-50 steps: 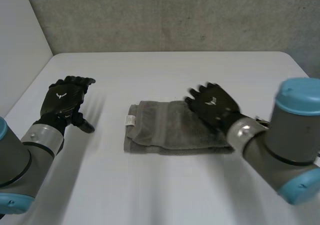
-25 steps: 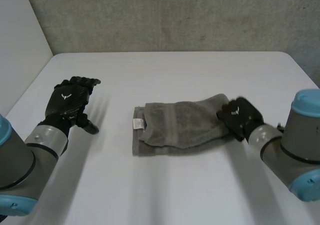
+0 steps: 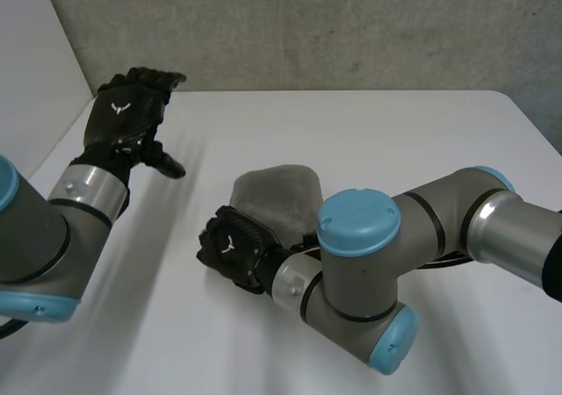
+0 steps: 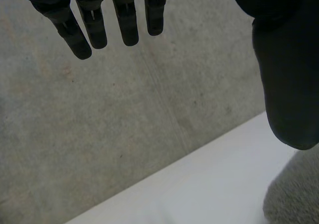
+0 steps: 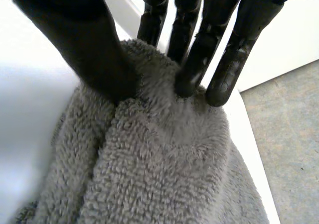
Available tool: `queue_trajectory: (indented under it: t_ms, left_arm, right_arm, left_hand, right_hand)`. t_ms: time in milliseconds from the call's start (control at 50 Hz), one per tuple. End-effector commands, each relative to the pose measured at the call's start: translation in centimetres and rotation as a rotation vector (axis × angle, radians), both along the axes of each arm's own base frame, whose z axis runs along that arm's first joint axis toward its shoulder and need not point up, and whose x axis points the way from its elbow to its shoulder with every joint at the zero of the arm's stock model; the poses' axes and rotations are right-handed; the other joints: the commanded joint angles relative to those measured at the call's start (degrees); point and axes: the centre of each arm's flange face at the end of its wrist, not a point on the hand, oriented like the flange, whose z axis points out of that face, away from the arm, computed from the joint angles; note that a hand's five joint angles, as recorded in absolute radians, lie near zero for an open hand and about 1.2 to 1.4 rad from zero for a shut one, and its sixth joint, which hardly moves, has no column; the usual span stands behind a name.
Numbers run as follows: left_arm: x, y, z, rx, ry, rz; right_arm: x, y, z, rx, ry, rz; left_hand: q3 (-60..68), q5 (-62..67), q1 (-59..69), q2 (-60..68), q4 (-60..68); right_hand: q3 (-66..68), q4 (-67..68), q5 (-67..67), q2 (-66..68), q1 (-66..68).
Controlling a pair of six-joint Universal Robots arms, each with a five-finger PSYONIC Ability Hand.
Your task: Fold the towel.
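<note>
My right hand (image 3: 233, 247) sits low over the white table (image 3: 369, 123), at the near-left end of the towel (image 3: 279, 191). My right arm (image 3: 360, 254) reaches in from the right side. It bends near the middle of the table and crosses in front of the towel, hiding the towel's near part.

Right wrist view: the right fingers (image 5: 192, 59) press into the grey terry from one side and the right thumb (image 5: 84, 45) from the other. A ridge of cloth is pinched up between them, so the right hand is clamped on the towel.

Towel: grey terry, bunched rather than flat, lying slightly left of the table's centre. Its far part stands up as a rounded hump beyond my right hand. I cannot tell whether the pinched end is clear of the table.

My left hand (image 3: 132, 118) is raised above the far-left corner of the table, well apart from the towel, at the end of my left arm (image 3: 44, 237).

Left wrist view: the left fingers (image 4: 99, 27) are straight and slightly spread, and the left thumb (image 4: 286, 84) is held out to the side. There is nothing between them, so the left hand is released and empty. Beyond the fingertips is the grey concrete wall (image 4: 124, 124), then the far edge of the table. A bit of towel pile shows just beside the thumb tip.
</note>
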Motion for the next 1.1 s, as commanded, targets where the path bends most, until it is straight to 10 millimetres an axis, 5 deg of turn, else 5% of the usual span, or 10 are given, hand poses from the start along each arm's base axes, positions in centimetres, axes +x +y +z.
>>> queue_trajectory:
  t_ms: [20, 200, 320, 520, 700, 800, 900, 960, 1100]
  left_arm:
    - [-1.1, -1.0, 0.3, 0.016, 0.070, -0.031]
    - [-3.9, -0.5, -1.2, 0.090, 0.104, -0.109]
    - [-6.8, 1.6, -3.8, 0.193, 0.065, -0.193]
    - [-7.4, 2.6, -9.8, 0.371, -0.036, -0.174]
    - [-6.9, 2.6, -11.0, 0.407, -0.097, -0.127]
    - [-6.8, 2.6, -9.6, 0.389, -0.092, -0.125]
    - [-6.6, 3.0, -5.0, 0.302, -0.050, -0.133]
    - [-6.5, 3.1, -3.8, 0.278, -0.039, -0.135]
    - [-5.3, 4.5, 4.3, 0.144, 0.032, -0.134]
  right_arm:
    - [-2.5, -1.1, 3.9, 0.059, -0.078, -0.090]
    - [-5.9, -2.2, 6.8, 0.203, -0.200, -0.210]
    - [-8.3, -6.2, 6.7, 0.356, -0.298, -0.370]
    - [-8.7, -9.4, 1.4, 0.567, -0.262, -0.500]
    - [-8.8, -10.6, -0.2, 0.584, -0.221, -0.596]
    - [-9.0, -10.4, 0.7, 0.586, -0.223, -0.607]
    - [-9.4, -9.6, 5.9, 0.531, -0.329, -0.577]
    - [-9.5, -9.4, 7.1, 0.523, -0.361, -0.573]
    - [-12.3, -10.3, 14.6, 0.439, -0.605, -0.651]
  left_hand:
    - [-3.9, -12.2, -4.7, -5.1, -4.5]
    - [-3.0, -11.4, -3.8, -4.2, -3.7]
    - [-3.2, -11.5, -4.0, -4.4, -3.9]
    - [-3.0, -11.4, -3.8, -4.2, -3.7]
    - [-3.2, -11.5, -4.0, -4.4, -3.9]
    - [-3.7, -12.0, -4.5, -4.9, -4.4]
    - [-4.1, -12.4, -4.8, -5.2, -4.7]
    - [-4.2, -12.5, -5.0, -5.4, -4.9]
    - [-4.4, -12.7, -5.2, -5.6, -5.0]
  right_hand:
    - [-41.2, -40.8, -39.9, -38.1, -40.3]
    - [-41.2, -40.8, -39.9, -38.1, -40.3]
    - [-41.2, -40.8, -39.9, -38.1, -40.3]
    - [-41.2, -40.8, -39.9, -38.1, -40.3]
    - [-41.2, -40.8, -39.9, -38.1, -40.3]
    - [-41.2, -40.8, -39.9, -38.1, -40.3]
    - [-41.2, -40.8, -39.9, -38.1, -40.3]
    - [-41.2, -40.8, -39.9, -38.1, -40.3]
    - [-41.2, -40.8, -39.9, -38.1, -40.3]
